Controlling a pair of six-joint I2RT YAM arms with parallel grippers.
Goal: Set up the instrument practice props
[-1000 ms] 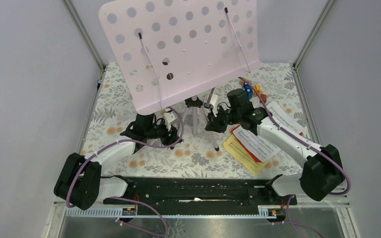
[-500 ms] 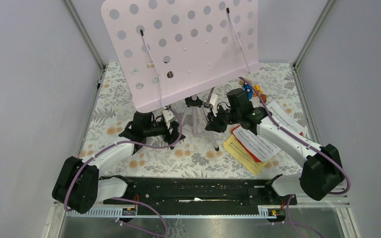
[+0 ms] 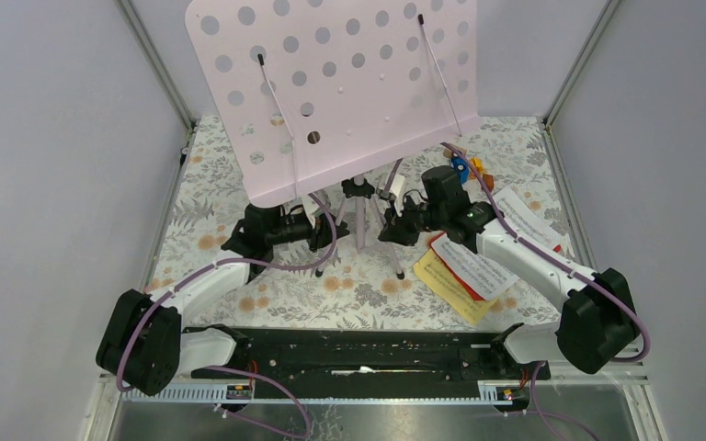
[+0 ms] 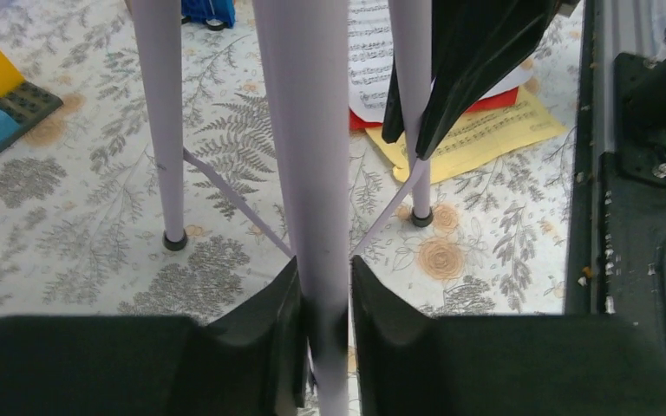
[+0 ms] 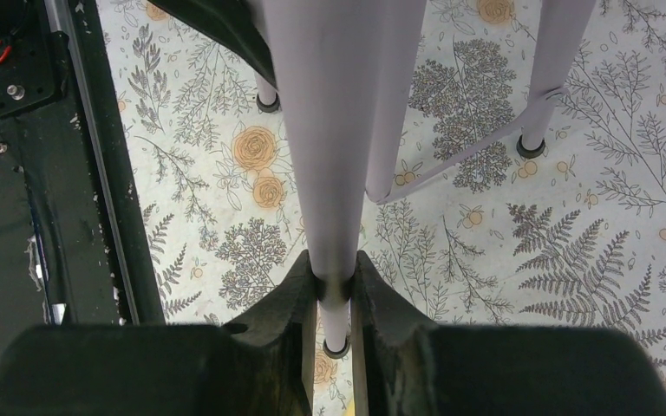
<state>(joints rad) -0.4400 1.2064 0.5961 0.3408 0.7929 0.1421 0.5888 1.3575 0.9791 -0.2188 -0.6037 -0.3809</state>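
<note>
The pale pink perforated panel [image 3: 349, 92] stands tilted on the lilac tripod [image 3: 360, 216] in the middle of the flowered table. My left gripper [image 3: 317, 230] is shut on one tripod leg [image 4: 316, 156]; in the left wrist view the gripper [image 4: 325, 303] shows both fingers pressed against it. My right gripper [image 3: 393, 225] is shut on another tripod leg [image 5: 338, 130], and the gripper [image 5: 334, 290] holds it well above its black foot. White [image 3: 478, 266], red and yellow [image 3: 446, 280] sheet-music pages lie in a pile under my right forearm. They also show in the left wrist view [image 4: 477, 134].
Orange-yellow toy blocks on a dark base [image 3: 469, 167] sit at the back right, also in the left wrist view [image 4: 0, 104]. A black rail [image 3: 368, 354] runs along the near edge. Grey walls close in the left, right and back.
My left gripper has shifted a little farther in and to the right by the tripod leg. The pink panel has swayed slightly. The right arm has hardly moved.
</note>
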